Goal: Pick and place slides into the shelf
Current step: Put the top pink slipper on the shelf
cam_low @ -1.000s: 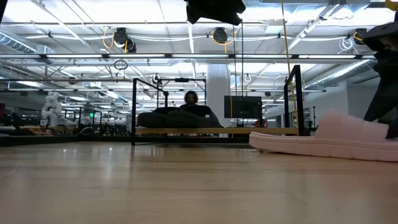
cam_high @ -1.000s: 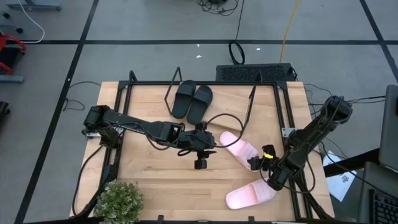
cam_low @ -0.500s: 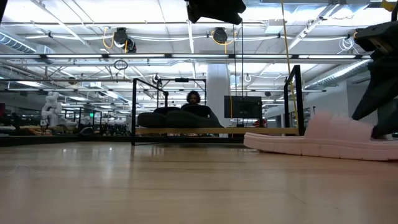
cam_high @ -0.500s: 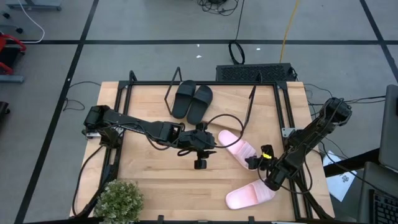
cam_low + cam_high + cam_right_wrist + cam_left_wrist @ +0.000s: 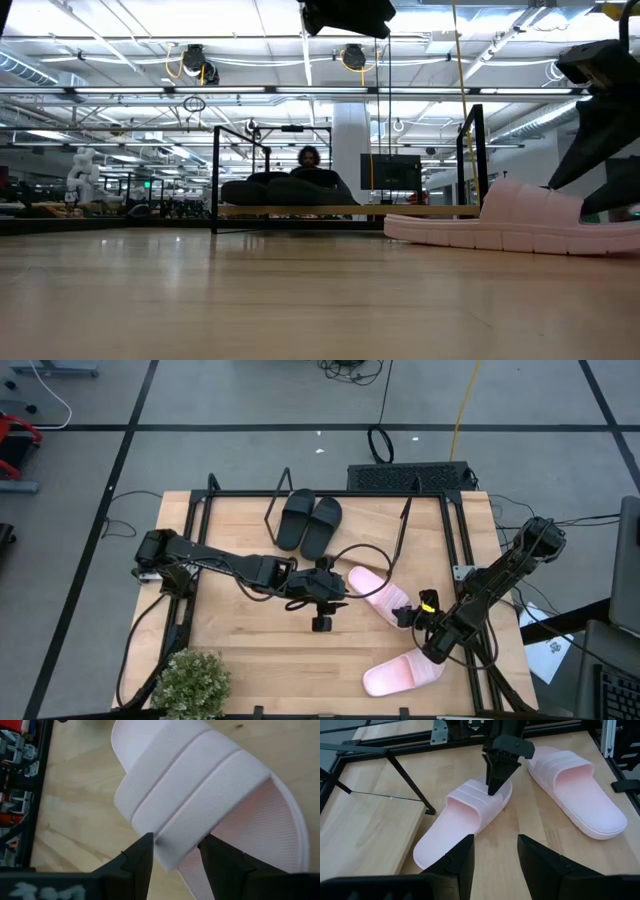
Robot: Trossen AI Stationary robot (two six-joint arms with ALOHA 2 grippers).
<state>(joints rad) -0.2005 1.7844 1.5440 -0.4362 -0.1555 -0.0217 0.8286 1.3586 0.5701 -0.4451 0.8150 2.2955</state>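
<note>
One pale pink slide (image 5: pixel 372 590) lies sole-down near the table's middle, with my right gripper (image 5: pixel 405 615) part open at its strap. My open left gripper (image 5: pixel 495 855) hovers just left of it (image 5: pixel 340 592), fingers pointing at the slide (image 5: pixel 465 817) without touching. The second pink slide (image 5: pixel 402 674) lies near the table's near right corner. The black pair (image 5: pixel 308 520) rests side by side on the shelf (image 5: pixel 400 211), whose plank (image 5: pixel 365 835) stands at the far edge on wire frames. My right gripper straddles the pink slide's wide strap at one side edge (image 5: pixel 172 847), one finger (image 5: pixel 140 857) on each side of it. The fingers slant down from above and from the table's right (image 5: pixel 495 782). The slide's sole (image 5: pixel 470 240) stays on the table.
A potted plant (image 5: pixel 190 680) stands at the near left corner. Black frame rails (image 5: pixel 465 560) run along the table's sides. Bare wood lies between the shelf and the slides.
My right gripper has moved toward the table's left and slightly toward the far edge, drawing the pink slide with it. The slide has slid along the table toward the left gripper and the shelf, sole still down.
</note>
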